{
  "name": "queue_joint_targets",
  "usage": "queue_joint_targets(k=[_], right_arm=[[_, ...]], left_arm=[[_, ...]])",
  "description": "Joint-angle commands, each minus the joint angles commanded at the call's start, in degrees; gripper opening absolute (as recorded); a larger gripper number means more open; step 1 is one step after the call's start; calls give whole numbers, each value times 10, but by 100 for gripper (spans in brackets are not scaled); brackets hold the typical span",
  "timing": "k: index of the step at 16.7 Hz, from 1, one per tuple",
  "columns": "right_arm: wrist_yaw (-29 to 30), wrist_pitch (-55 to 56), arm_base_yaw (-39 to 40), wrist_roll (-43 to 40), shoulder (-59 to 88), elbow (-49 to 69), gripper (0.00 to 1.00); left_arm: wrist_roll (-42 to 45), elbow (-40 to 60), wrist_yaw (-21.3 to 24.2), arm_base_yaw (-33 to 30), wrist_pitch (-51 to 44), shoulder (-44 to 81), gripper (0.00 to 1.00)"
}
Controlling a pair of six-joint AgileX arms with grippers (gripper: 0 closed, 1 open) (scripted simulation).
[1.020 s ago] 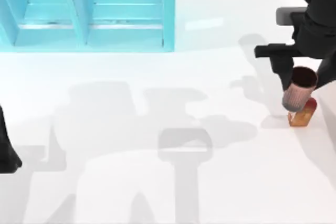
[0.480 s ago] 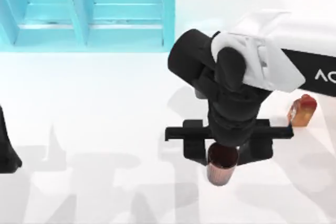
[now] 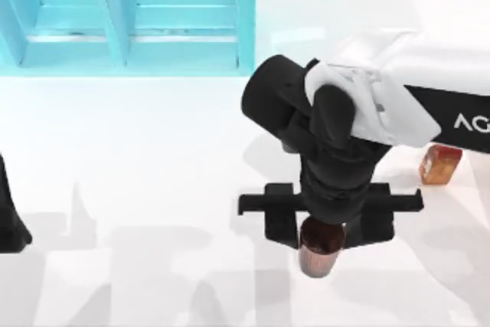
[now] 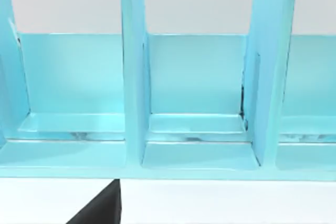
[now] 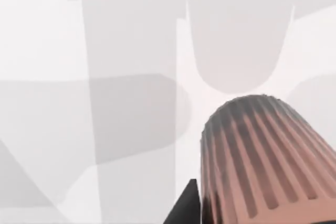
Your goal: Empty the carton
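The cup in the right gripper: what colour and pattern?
Reddish-brown with dark vertical ribs; the cup shows best in the right wrist view.

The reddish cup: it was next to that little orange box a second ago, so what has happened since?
The right gripper carried the cup away from the carton, leftward and toward the table's near edge, and still holds it; over the last half second it barely shifted. The carton stayed by the table's right edge, the turquoise shelf unit did not move, and the left arm stayed parked at the left edge.
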Motion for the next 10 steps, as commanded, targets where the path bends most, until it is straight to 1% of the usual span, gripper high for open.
queue_joint_targets(k=[6, 10], right_arm=[[1, 70, 3, 1, 18, -48, 0], [1, 77, 3, 2, 20, -54, 0]], left_arm=[[0, 0, 0, 0, 0, 0, 100], [0, 0, 0, 0, 0, 0, 100]])
